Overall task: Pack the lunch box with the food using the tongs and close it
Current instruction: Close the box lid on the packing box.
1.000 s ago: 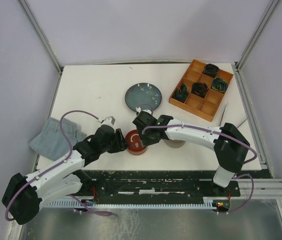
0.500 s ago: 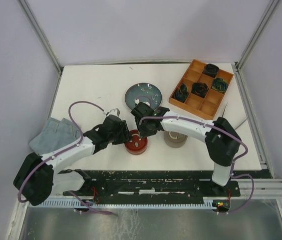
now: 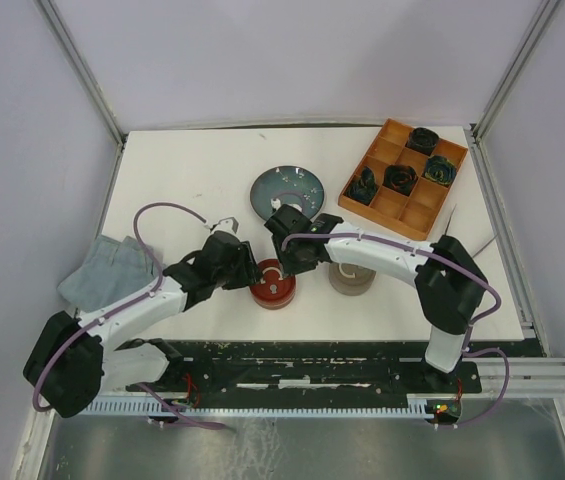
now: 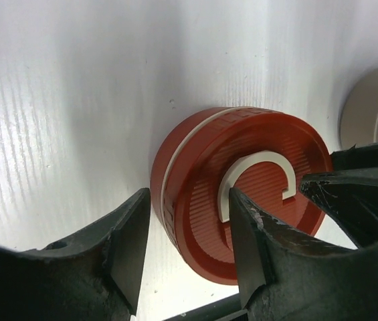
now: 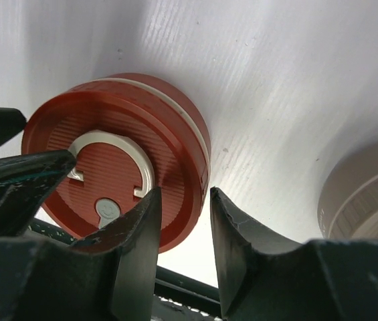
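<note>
While your left gripper (image 4: 187,224) stands part-open, one finger over the lid and the other just outside the wall, it straddles the left rim of the red lunch box (image 3: 273,285), lid on, at the table's (image 3: 182,180) near edge. Your right gripper (image 5: 183,214), likewise part-open, straddles the opposite rim; both crowd the white C-shaped handle (image 4: 252,177). A beige container (image 3: 350,278) sits just right, a blue-grey plate (image 3: 302,180) behind, an orange tray (image 3: 412,212) of dark rosettes (image 3: 399,178) far right, and a cloth (image 3: 110,270) left.

Lunch box (image 4: 255,197): red plastic, glossy, finely ribbed on top; its ring handle (image 4: 262,159) white, smooth. Surface (image 4: 55,100): white, matt, faintly corrugated. Left hand (image 4: 189,194) fingers (image 4: 125,241): black, rough-grained. Plate (image 3: 262,186): glazed, speckled sheen. Cloth (image 3: 110,272): grey-blue fabric, creased.
</note>
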Action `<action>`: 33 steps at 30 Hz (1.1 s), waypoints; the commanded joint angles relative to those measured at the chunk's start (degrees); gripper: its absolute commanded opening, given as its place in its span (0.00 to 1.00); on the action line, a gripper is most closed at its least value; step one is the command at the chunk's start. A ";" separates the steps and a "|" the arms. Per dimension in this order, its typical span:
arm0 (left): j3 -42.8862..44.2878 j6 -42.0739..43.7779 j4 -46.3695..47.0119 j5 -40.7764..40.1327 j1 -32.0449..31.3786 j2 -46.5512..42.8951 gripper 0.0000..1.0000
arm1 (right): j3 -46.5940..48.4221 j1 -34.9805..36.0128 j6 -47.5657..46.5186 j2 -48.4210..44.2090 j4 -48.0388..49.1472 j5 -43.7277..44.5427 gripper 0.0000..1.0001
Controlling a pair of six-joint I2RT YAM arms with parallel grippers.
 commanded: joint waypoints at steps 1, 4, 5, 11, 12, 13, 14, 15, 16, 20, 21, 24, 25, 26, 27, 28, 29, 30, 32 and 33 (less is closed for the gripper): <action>5.45 4.42 -4.45 -0.98 -0.23 -1.84 0.58 | 3.07 0.03 -1.71 -3.84 -2.68 0.15 0.43; 7.25 5.14 -4.95 -0.68 -0.18 -0.72 0.59 | 2.40 0.03 -1.22 -5.44 -2.18 1.20 0.44; 7.25 5.14 -4.71 -0.23 -0.27 -0.16 0.59 | 1.87 0.03 -1.16 -5.30 -1.78 1.55 0.45; 1.47 3.94 -1.54 3.10 -0.23 3.73 0.59 | -1.46 0.19 -0.49 3.81 -3.17 1.91 0.42; -0.16 3.39 -0.71 3.93 -0.23 4.24 0.58 | -2.85 0.33 0.09 5.15 -2.76 1.24 0.41; -1.92 2.74 0.20 4.69 -0.23 4.48 0.57 | -4.45 0.44 0.74 5.85 -1.93 0.84 0.39; -3.46 2.15 0.96 5.23 -0.23 4.40 0.55 | -6.15 0.61 1.23 5.96 -1.07 0.38 0.38; -4.70 1.69 1.66 5.41 -0.18 3.99 0.54 | -7.47 0.64 1.73 5.59 -0.25 0.00 0.37; -5.49 1.43 1.96 5.38 -0.22 3.52 0.54 | -8.44 0.72 2.11 4.67 0.55 -0.27 0.37; -4.52 1.52 0.34 4.26 -0.23 1.87 0.54 | -8.05 0.64 2.29 1.98 0.74 -0.36 0.37; -3.23 1.97 -0.46 3.75 -0.24 1.75 0.54 | -7.00 0.57 1.94 1.06 0.77 -0.53 0.38; -0.91 2.76 -1.44 2.90 -0.23 1.62 0.57 | -4.36 0.25 1.25 -0.86 0.77 -1.29 0.38; -0.04 2.95 -1.64 2.76 -0.23 1.66 0.57 | -3.56 0.01 0.94 -1.44 0.96 -1.70 0.39; 0.84 3.08 -1.80 2.73 -0.23 1.69 0.58 | -2.91 -0.24 0.74 -2.04 1.16 -2.07 0.40; 1.53 3.15 -1.77 2.73 -0.23 1.70 0.58 | -2.36 -0.60 0.69 -2.58 1.46 -2.48 0.41; 2.30 3.19 -1.69 2.71 -0.18 1.71 0.59 | -2.11 -0.99 0.75 -3.23 1.91 -3.07 0.41; 2.93 3.20 -1.62 2.79 -0.22 1.76 0.59 | -1.91 -1.48 0.79 -3.74 2.43 -3.90 0.42; 3.81 3.28 -1.52 2.81 -0.23 1.83 0.59 | -1.79 -1.88 0.87 -4.16 2.75 -4.30 0.42; 5.02 3.51 -1.45 2.97 -0.23 2.00 0.59 | -1.56 -2.47 0.85 -4.80 2.87 -4.41 0.43; 5.50 3.61 -1.39 3.03 -0.22 2.08 0.59 | -1.64 -2.70 0.82 -4.83 3.04 -4.41 0.43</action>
